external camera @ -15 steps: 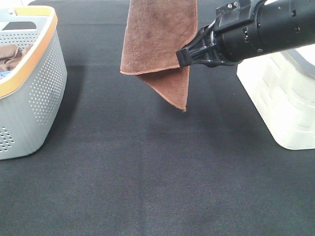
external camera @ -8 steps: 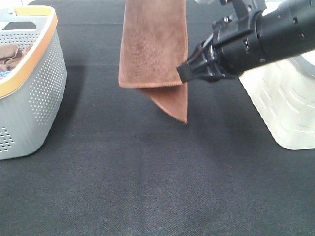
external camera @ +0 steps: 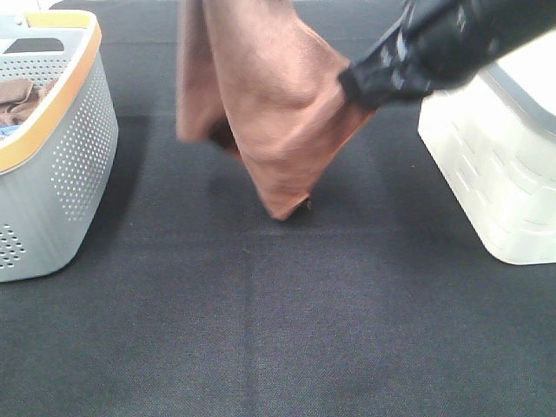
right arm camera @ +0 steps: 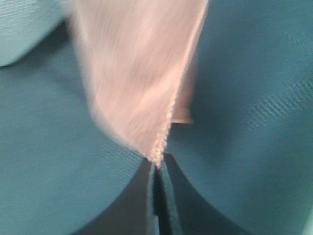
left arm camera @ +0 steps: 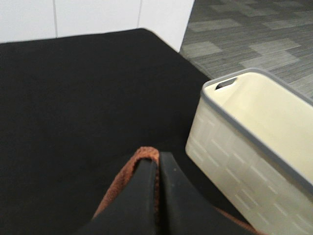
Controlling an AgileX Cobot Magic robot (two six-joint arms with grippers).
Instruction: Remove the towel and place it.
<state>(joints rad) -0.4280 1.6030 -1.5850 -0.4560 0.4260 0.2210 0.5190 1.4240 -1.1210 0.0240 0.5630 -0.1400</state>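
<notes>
The reddish-brown towel [external camera: 261, 104] hangs in the air over the middle of the black table, blurred with motion. Its lower tip touches or nearly touches the table. My right gripper [external camera: 352, 85] is shut on the towel's right edge. The right wrist view shows its closed tips [right arm camera: 156, 166] pinching the stitched hem of the towel [right arm camera: 137, 73]. My left gripper [left arm camera: 157, 164] is shut on another edge of the towel [left arm camera: 146, 152]. It is above the top edge of the exterior view and out of sight there.
A grey perforated basket with an orange rim [external camera: 61, 156] stands at the left and holds a darker bunched brown cloth [external camera: 19, 97]. A white basket [external camera: 495, 182] stands at the right; it also shows in the left wrist view [left arm camera: 234, 147]. The table is covered in black cloth [external camera: 278, 330].
The towel has swung and spread to the left and dropped lower, so its tip is now at the table. My right gripper has moved up and slightly right with the towel's edge.
</notes>
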